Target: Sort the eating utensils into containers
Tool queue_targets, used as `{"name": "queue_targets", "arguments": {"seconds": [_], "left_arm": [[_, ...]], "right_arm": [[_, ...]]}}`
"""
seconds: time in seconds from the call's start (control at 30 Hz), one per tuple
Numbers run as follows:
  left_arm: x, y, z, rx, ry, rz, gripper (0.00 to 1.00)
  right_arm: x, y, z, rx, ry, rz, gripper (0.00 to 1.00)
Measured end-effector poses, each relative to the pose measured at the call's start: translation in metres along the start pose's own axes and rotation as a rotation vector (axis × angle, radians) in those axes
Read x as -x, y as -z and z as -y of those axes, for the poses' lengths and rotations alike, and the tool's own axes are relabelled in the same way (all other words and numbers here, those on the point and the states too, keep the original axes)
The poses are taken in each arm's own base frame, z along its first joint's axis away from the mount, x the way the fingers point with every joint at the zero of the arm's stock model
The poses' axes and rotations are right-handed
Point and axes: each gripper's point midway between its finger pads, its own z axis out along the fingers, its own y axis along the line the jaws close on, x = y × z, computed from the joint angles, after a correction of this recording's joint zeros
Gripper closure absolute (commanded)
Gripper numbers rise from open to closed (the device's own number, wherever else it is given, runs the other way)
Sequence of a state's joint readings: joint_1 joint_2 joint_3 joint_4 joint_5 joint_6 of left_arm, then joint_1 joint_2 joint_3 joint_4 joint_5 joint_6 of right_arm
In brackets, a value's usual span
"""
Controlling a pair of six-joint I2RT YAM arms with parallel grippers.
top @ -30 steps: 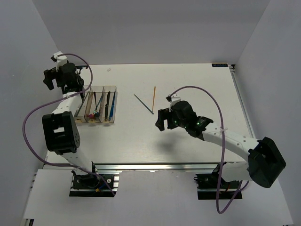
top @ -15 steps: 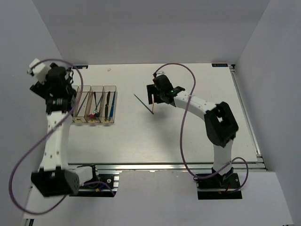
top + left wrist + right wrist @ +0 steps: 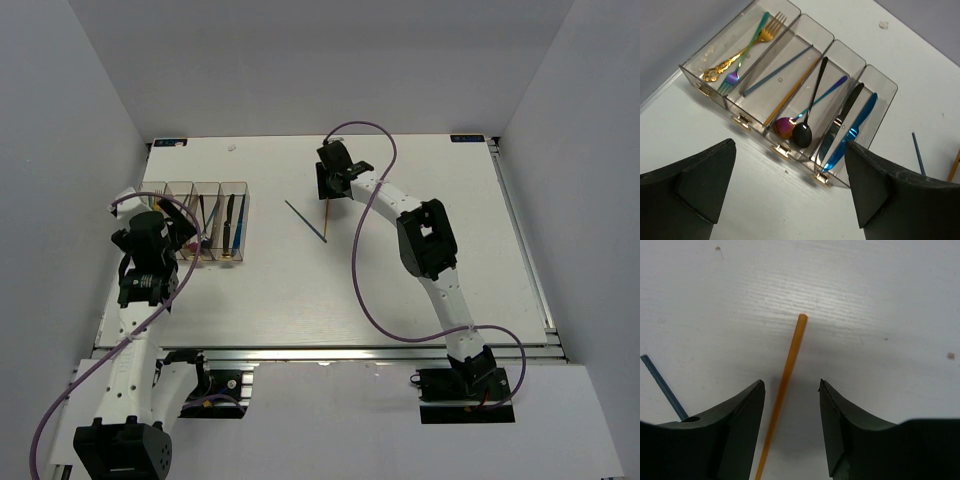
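I am watching the right gripper (image 3: 791, 385) hovering low over the loose orange stick (image 3: 782, 390). Its matte black fingers are standing apart, one on each side of the stick and not touching it. The stick is a thin round rod with a flat-cut end pointing to 12 o'clock in the wrist view. It is lying on the white table (image 3: 865, 300), which shows a fine wood-like grain. A slim loose blue stick (image 3: 662, 387) is lying at 8 o'clock from it. From above, the two are forming a narrow V near the table's 12 o'clock side.

The left gripper (image 3: 789, 145) is hanging spread wide at the near end of the bins (image 3: 880, 80), at the table's 9 o'clock side. The bins are four smoky clear plastic troughs joined in a row. The first is holding a gold fork (image 3: 722, 66) with an ornate handle, crossed by a teal fork (image 3: 757, 30) with an iridescent sheen. The second is holding a binned blue stick (image 3: 777, 70) and a binned orange stick (image 3: 790, 95). The third is holding a glossy black spoon (image 3: 802, 134) and an iridescent spoon (image 3: 785, 127). The fourth is holding a black knife (image 3: 845, 112) beside a shiny blue knife (image 3: 855, 125).
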State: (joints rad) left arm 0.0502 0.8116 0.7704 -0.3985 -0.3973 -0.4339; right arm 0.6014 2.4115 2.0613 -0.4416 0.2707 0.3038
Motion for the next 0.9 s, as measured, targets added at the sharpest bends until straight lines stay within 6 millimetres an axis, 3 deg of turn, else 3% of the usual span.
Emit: {"name": "queue_targets", "arguments": {"seconds": [0.07, 0.27, 0.4, 0.6, 0.67, 0.9], "left_arm": [[-0.008, 0.000, 0.003, -0.024, -0.008, -0.030, 0.02], [-0.008, 0.005, 0.013, -0.084, -0.001, -0.037, 0.02], [-0.010, 0.006, 0.016, -0.101, -0.003, -0.046, 0.02], [-0.012, 0.007, 0.019, -0.123, -0.007, -0.057, 0.02], [-0.012, 0.007, 0.021, -0.129, -0.009, -0.059, 0.02], [-0.015, 0.009, 0.027, -0.159, -0.018, -0.070, 0.02]], "right_arm": [[0.005, -0.010, -0.001, -0.005, 0.005, 0.015, 0.49], [0.006, -0.032, 0.002, -0.042, 0.020, 0.029, 0.63], [0.007, -0.034, 0.002, -0.051, 0.014, 0.033, 0.88], [0.006, -0.035, 0.007, -0.069, -0.021, 0.028, 0.90], [0.006, -0.035, 0.012, -0.081, -0.039, 0.031, 0.97], [-0.004, -0.025, 0.041, -0.129, -0.050, 0.014, 1.00]]}}
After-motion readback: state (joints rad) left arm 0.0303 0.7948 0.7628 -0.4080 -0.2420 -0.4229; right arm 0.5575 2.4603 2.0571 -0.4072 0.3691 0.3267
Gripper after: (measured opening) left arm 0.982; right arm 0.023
